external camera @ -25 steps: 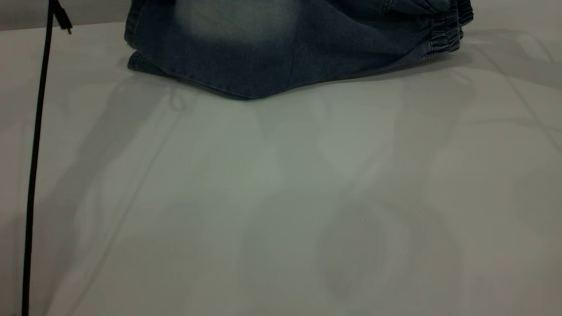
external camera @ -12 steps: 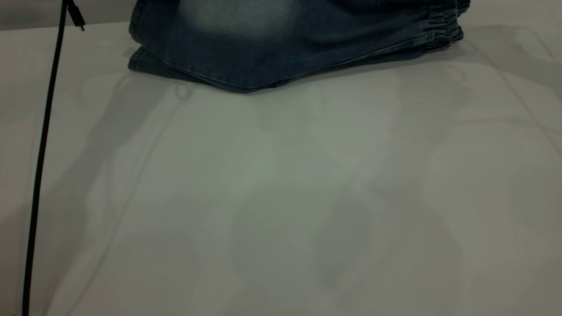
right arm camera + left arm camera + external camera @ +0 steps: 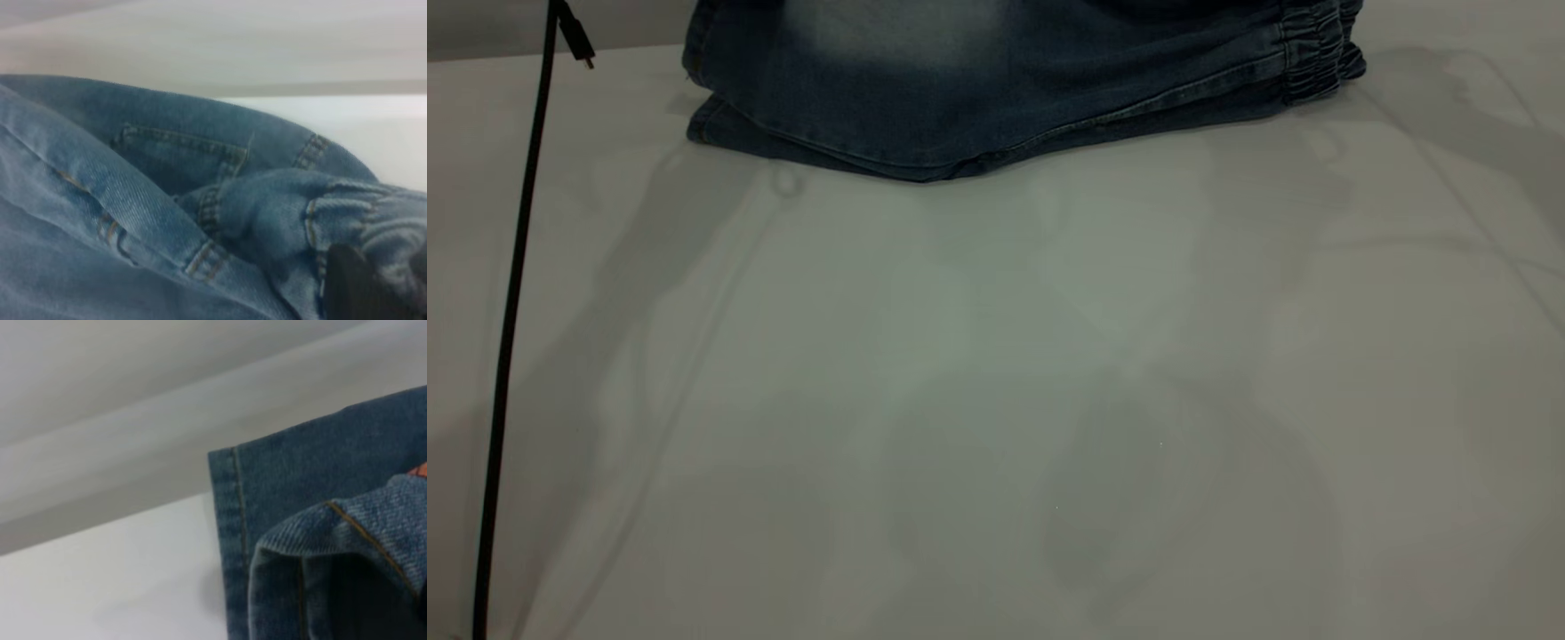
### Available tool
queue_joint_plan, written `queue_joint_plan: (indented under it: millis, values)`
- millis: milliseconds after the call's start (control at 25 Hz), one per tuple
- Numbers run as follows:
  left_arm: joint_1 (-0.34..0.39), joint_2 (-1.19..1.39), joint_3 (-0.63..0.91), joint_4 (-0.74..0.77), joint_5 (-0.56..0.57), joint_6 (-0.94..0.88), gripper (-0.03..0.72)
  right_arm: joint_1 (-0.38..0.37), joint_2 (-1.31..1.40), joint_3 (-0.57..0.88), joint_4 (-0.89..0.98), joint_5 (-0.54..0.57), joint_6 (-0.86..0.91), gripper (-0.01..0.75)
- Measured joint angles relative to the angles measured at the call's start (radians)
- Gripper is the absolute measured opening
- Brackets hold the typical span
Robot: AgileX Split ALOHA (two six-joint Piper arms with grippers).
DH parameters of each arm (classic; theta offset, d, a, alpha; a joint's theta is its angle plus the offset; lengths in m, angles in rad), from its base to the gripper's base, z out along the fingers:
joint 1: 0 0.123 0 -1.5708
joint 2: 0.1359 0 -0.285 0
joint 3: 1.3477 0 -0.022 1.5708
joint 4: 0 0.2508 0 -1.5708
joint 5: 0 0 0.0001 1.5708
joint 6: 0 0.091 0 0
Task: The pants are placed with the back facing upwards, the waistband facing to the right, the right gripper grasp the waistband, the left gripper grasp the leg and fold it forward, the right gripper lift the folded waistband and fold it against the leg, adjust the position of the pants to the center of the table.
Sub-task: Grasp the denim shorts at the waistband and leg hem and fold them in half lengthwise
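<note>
The pants [image 3: 996, 89] lie folded at the table's [image 3: 996, 400] far edge, elastic waistband [image 3: 1312, 62] to the right, two denim layers stacked. Neither gripper shows in the exterior view. In the left wrist view the leg [image 3: 280, 493] ends in a stitched hem, and a curled fold of it rises right at my left gripper [image 3: 360, 607], covering the jaws; a bit of orange print [image 3: 419, 469] peeks out. In the right wrist view my right gripper [image 3: 373, 287] is shut on the bunched waistband [image 3: 373, 213], one black finger [image 3: 350, 287] showing. A back pocket [image 3: 180, 157] lies beyond.
A thin black cable [image 3: 511, 311] hangs down at the far left of the exterior view, its plug [image 3: 576, 40] near the pants' left edge. Bare tabletop stretches from the pants to the near edge.
The upper denim layer has drawn up and back, baring more of the lower one, and the pants' front edge has drawn back toward the far side. The cable has swung slightly right.
</note>
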Motion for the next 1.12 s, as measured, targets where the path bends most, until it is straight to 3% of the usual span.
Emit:
queue_joint_plan:
  millis: [240,640,760,1120]
  values:
    - [0.0,0.0,0.0,0.0,-0.033,0.0,0.076,0.014,0.002,0.0,0.018,-0.055,-0.022,0.06]
    - [0.0,0.0,0.0,0.0,-0.037,0.0,0.076,0.022,0.062,0.0,0.022,-0.058,-0.024,0.099]
    - [0.0,0.0,0.0,0.0,-0.036,0.0,0.076,0.022,0.062,0.0,0.034,-0.068,-0.024,0.173]
    - [0.0,0.0,0.0,0.0,-0.036,0.0,0.076,0.021,0.058,0.0,0.08,-0.13,-0.032,0.535]
